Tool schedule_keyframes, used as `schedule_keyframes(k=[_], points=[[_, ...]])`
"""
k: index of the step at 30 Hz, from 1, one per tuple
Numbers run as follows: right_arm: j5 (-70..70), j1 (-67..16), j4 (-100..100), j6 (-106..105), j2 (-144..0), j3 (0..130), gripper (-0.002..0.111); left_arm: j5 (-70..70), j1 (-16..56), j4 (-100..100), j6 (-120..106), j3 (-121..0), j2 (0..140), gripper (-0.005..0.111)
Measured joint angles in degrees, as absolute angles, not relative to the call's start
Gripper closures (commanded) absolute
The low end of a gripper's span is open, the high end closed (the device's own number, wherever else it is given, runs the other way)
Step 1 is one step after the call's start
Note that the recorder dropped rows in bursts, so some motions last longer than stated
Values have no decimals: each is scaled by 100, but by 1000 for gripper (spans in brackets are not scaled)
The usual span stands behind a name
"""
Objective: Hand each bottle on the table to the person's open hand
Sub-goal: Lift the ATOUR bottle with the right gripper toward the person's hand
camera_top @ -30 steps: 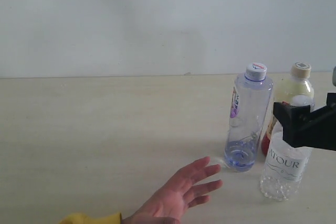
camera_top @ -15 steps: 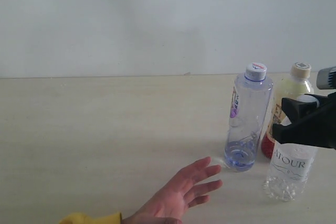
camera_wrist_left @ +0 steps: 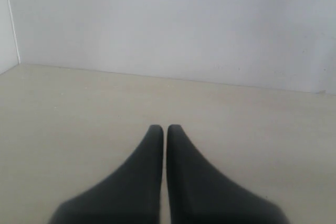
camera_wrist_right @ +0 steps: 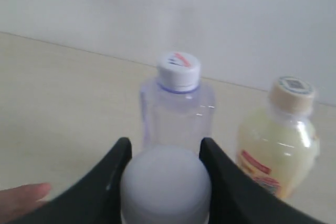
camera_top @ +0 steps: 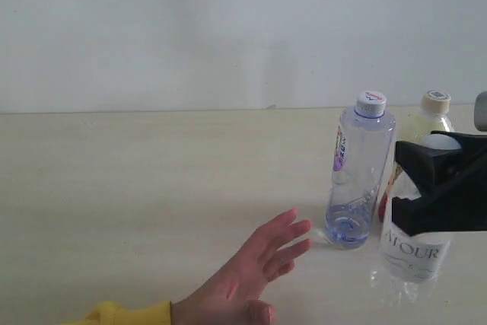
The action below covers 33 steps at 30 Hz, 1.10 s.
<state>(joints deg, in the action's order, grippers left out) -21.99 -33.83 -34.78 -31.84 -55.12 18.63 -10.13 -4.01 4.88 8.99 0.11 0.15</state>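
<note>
My right gripper (camera_top: 426,188) (camera_wrist_right: 164,148) is shut on the ribbed clear water bottle (camera_top: 412,255), its white cap (camera_wrist_right: 166,182) held between the black fingers; the bottle hangs just off the table (camera_top: 137,188). The tall bluish bottle with purple label (camera_top: 358,173) (camera_wrist_right: 177,111) stands upright just left of it. The yellowish drink (camera_top: 423,123) (camera_wrist_right: 278,140) stands behind, its red base mostly hidden. The person's open hand (camera_top: 255,264) with yellow cuff lies palm up at the front, left of the bottles; a fingertip (camera_wrist_right: 23,195) shows in the right wrist view. My left gripper (camera_wrist_left: 164,128) is shut and empty, over bare table.
A pale wall (camera_top: 228,28) rises behind the table's far edge. In the left wrist view a wall corner (camera_wrist_left: 11,24) shows at the side.
My right gripper has lifted the ribbed water bottle off the table and shifted it slightly left toward the hand. The person's hand has slid a little farther back and left.
</note>
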Motion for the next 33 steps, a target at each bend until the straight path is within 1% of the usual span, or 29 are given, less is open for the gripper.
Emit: schedule_keyframes(k=[5,12,16,20,22,24,26,28,29,33], points=[[-2265,-4348,-3702,-3241,-5248,1863,109,-1013,-401,488,899,11,15,103],[-2655,-5182,-3462,-3090,-6064,2236,109,-1013,-401,488,899,11,15,103],[-3104,-5345,-3226,-2844,-6661,2564,109,-1013,-401,488,899,11,15,103],[-3262,-5365,-2558,-2087,-7160,2737,107,-1013,-401,488,899,11,15,103],[-3360,-5365,-2338,-1787,-7314,2798,99,-1013,-401,488,899,11,15,103],[-3422,-5365,-2238,-1639,-7427,2871,84,-1013,-401,488,899,11,15,103],[-3444,-5365,-2185,-1580,-7488,2926,59,-1013,-401,488,899,11,15,103],[-3453,-5365,-2184,-1509,-7525,2979,36,-1013,-401,488,899,11,15,103],[-3453,-5365,-2184,-1470,-7536,3009,30,-1013,-401,488,899,11,15,103],[-3550,-5365,-2453,-1622,-7539,3075,37,-1013,-401,488,899,11,15,103]])
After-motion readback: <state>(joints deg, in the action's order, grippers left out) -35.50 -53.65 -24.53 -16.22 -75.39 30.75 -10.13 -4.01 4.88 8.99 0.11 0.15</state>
